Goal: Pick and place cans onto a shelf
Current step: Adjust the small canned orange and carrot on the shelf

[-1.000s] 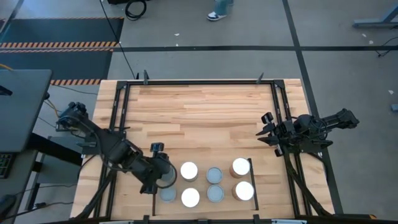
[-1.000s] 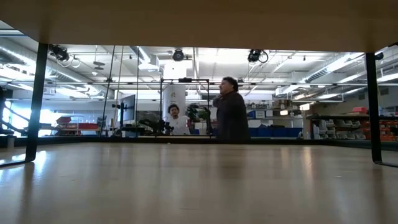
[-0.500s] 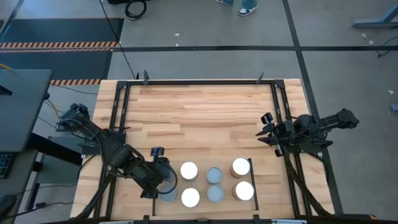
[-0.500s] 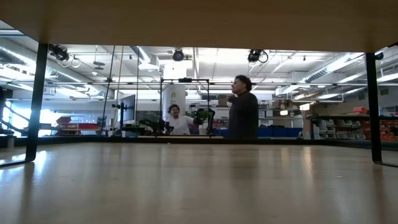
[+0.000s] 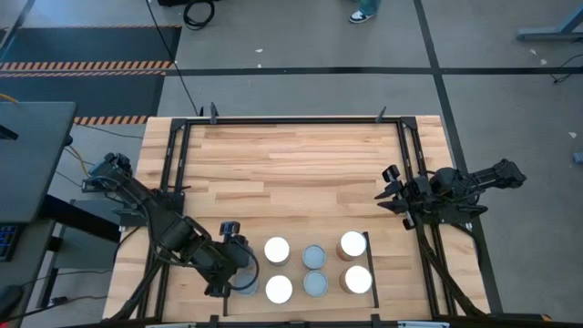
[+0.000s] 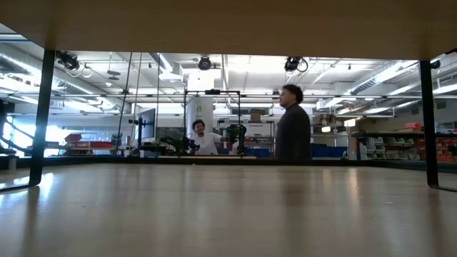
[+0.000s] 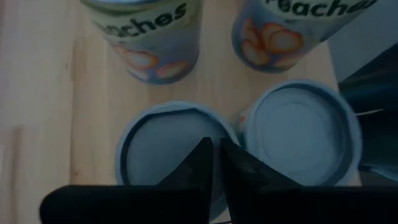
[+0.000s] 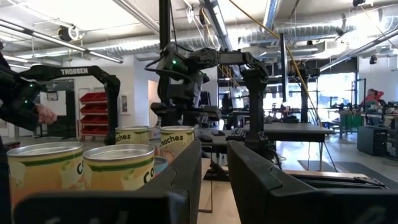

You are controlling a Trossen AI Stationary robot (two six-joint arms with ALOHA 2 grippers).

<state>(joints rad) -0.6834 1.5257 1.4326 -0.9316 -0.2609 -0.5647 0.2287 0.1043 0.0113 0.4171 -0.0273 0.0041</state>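
Note:
Several cans stand upright in two rows on the shelf (image 5: 333,271) near the table's near edge. Some are white-topped (image 5: 277,250), some grey-topped (image 5: 314,283). My left gripper (image 5: 242,271) hangs over the leftmost pair of grey-topped cans and hides most of them in the high view. In the left wrist view my left gripper (image 7: 216,152) is shut, its tips over one grey top (image 7: 163,144), with the other grey-topped can (image 7: 301,140) beside it. My right gripper (image 5: 386,185) is open and empty at the table's right side, well clear of the cans. My left gripper points down with shut fingers (image 7: 200,163) over the grey top (image 7: 149,140) of the leftmost can. I cannot tell whether the tips touch the top or stand just above it.
Two cans labelled "Peaches" (image 7: 149,37) stand just beyond the grey-topped pair. Thin black rails (image 5: 368,260) bound the shelf, and a black frame (image 5: 291,119) runs round the table. The low view shows bare tabletop (image 6: 228,214) and people in the room behind.
My left gripper has moved a little toward the table's near edge, staying over the leftmost cans. In the low view a person in the room has walked to the right.

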